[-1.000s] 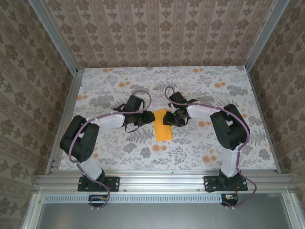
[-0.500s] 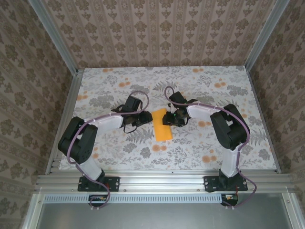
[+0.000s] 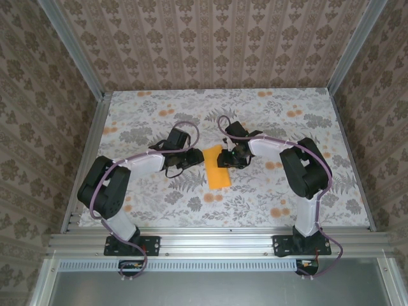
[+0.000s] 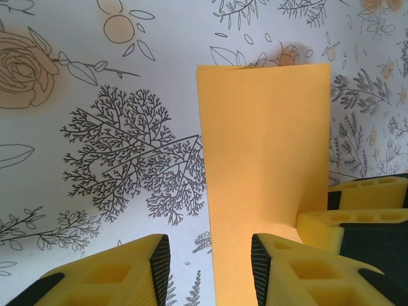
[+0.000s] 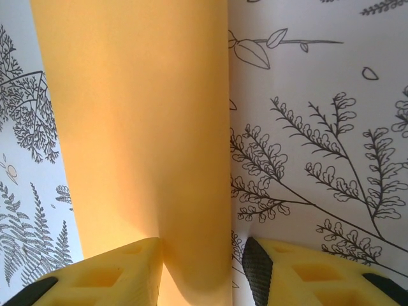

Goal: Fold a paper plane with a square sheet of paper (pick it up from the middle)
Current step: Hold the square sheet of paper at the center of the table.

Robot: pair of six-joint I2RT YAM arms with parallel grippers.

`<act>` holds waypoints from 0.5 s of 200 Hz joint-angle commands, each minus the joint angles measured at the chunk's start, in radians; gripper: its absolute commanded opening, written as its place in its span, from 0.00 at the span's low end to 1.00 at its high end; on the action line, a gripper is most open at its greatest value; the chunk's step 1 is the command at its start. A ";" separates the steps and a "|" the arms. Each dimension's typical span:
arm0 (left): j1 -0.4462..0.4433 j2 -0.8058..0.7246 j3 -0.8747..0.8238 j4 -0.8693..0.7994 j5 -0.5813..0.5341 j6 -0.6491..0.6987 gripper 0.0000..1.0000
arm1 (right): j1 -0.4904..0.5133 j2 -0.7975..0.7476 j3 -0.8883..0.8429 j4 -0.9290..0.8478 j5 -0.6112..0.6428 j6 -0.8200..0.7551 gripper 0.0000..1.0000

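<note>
The orange square sheet of paper (image 3: pixel 218 167) lies on the table as a narrow upright rectangle, apparently folded in half; no paper plane shape is in view. My left gripper (image 3: pixel 194 157) is low at the paper's upper left. In the left wrist view it (image 4: pixel 209 271) is open, and the paper's (image 4: pixel 264 159) left edge runs between its fingers. My right gripper (image 3: pixel 227 157) is at the upper right, also open (image 5: pixel 201 274). The paper's (image 5: pixel 134 127) right edge curls up between its fingers, with one finger (image 5: pixel 108 277) over the paper.
The table (image 3: pixel 287 191) has a grey and orange flower-print cloth. Patterned walls and aluminium rails (image 3: pixel 210 239) box it in. The right gripper's yellow fingers (image 4: pixel 357 213) sit close to my left gripper's right finger (image 4: pixel 306 271).
The right gripper's jaws have widened slightly. The left arm has shifted a little. The paper has stayed in place.
</note>
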 commanded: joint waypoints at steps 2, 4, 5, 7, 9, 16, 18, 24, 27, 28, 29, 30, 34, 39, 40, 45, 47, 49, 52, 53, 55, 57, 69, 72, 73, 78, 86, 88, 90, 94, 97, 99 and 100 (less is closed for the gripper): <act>0.005 -0.012 0.010 -0.010 0.003 -0.008 0.41 | -0.013 0.079 -0.008 -0.039 0.101 -0.021 0.44; 0.005 -0.012 0.009 -0.009 0.003 -0.008 0.41 | -0.013 0.080 -0.008 -0.039 0.101 -0.020 0.44; 0.005 -0.012 0.010 -0.009 0.003 -0.008 0.41 | -0.013 0.079 -0.008 -0.039 0.101 -0.019 0.44; 0.005 -0.012 0.009 -0.009 0.003 -0.007 0.41 | -0.013 0.080 -0.008 -0.039 0.100 -0.018 0.44; 0.005 -0.012 0.010 -0.009 0.004 -0.007 0.41 | -0.013 0.080 -0.009 -0.038 0.100 -0.018 0.44; 0.005 -0.010 0.011 -0.010 0.005 -0.008 0.41 | -0.013 0.083 -0.008 -0.036 0.100 -0.014 0.45; 0.005 -0.010 0.011 -0.009 0.006 -0.007 0.41 | -0.013 0.083 -0.008 -0.036 0.100 -0.014 0.45; 0.004 -0.009 0.012 -0.009 0.009 -0.008 0.41 | -0.013 0.084 -0.008 -0.035 0.100 -0.011 0.45; 0.003 -0.009 0.012 -0.008 0.010 -0.007 0.41 | -0.013 0.084 -0.008 -0.035 0.100 -0.009 0.45; 0.003 -0.009 0.014 -0.008 0.010 -0.007 0.41 | -0.013 0.084 -0.009 -0.035 0.101 -0.009 0.45; 0.003 -0.008 0.013 -0.007 0.011 -0.007 0.41 | -0.013 0.085 -0.008 -0.035 0.101 -0.009 0.45; 0.003 -0.008 0.013 -0.007 0.012 -0.008 0.41 | -0.013 0.085 -0.007 -0.035 0.101 -0.009 0.45; 0.003 -0.007 0.014 -0.007 0.014 -0.008 0.41 | -0.013 0.086 -0.008 -0.035 0.102 -0.007 0.45; 0.003 -0.006 0.015 -0.006 0.015 -0.008 0.41 | -0.013 0.088 -0.008 -0.035 0.103 -0.007 0.45; 0.003 -0.006 0.016 -0.007 0.016 -0.008 0.41 | -0.013 0.088 -0.008 -0.035 0.103 -0.005 0.45; 0.002 -0.004 0.017 -0.005 0.019 -0.008 0.41 | -0.013 0.089 -0.008 -0.035 0.103 -0.005 0.45; 0.002 -0.003 0.017 -0.003 0.020 -0.008 0.41 | -0.013 0.089 -0.008 -0.035 0.103 -0.003 0.45; 0.002 -0.003 0.017 -0.003 0.021 -0.008 0.41 | -0.013 0.089 -0.008 -0.035 0.104 -0.002 0.45; 0.002 -0.002 0.019 -0.003 0.024 -0.008 0.41 | -0.013 0.090 -0.008 -0.035 0.105 0.000 0.45; 0.002 -0.002 0.019 -0.002 0.024 -0.007 0.41 | -0.013 0.090 -0.009 -0.035 0.106 0.001 0.45; 0.002 -0.001 0.019 -0.001 0.025 -0.007 0.41 | -0.013 0.090 -0.008 -0.036 0.107 0.003 0.45; 0.001 -0.001 0.019 -0.001 0.027 -0.008 0.41 | -0.014 0.092 -0.009 -0.037 0.109 0.005 0.45; -0.001 0.006 0.023 0.004 0.033 -0.008 0.39 | -0.013 0.094 -0.009 -0.036 0.110 0.010 0.45; -0.001 0.006 0.024 0.006 0.037 -0.008 0.39 | -0.014 0.096 -0.009 -0.036 0.111 0.013 0.45; -0.001 0.006 0.025 0.006 0.038 -0.008 0.39 | -0.014 0.096 -0.010 -0.037 0.111 0.014 0.45; -0.003 0.009 0.027 0.009 0.042 -0.008 0.38 | -0.014 0.098 -0.009 -0.038 0.113 0.017 0.45; -0.006 0.014 0.031 0.012 0.047 -0.008 0.37 | -0.015 0.101 -0.009 -0.036 0.113 0.019 0.45; -0.006 0.015 0.032 0.013 0.048 -0.008 0.37 | -0.015 0.102 -0.010 -0.036 0.112 0.020 0.45; -0.007 0.017 0.033 0.013 0.050 -0.008 0.37 | -0.015 0.104 -0.010 -0.036 0.113 0.019 0.45; -0.007 0.019 0.036 0.013 0.053 -0.007 0.36 | -0.014 0.106 -0.010 -0.036 0.113 0.020 0.45; -0.009 0.023 0.036 0.014 0.054 -0.007 0.36 | -0.015 0.105 -0.011 -0.036 0.113 0.022 0.45; -0.010 0.024 0.038 0.013 0.056 -0.006 0.36 | -0.014 0.106 -0.011 -0.036 0.115 0.022 0.45; -0.010 0.025 0.039 0.015 0.057 -0.006 0.35 | -0.014 0.106 -0.011 -0.036 0.115 0.022 0.45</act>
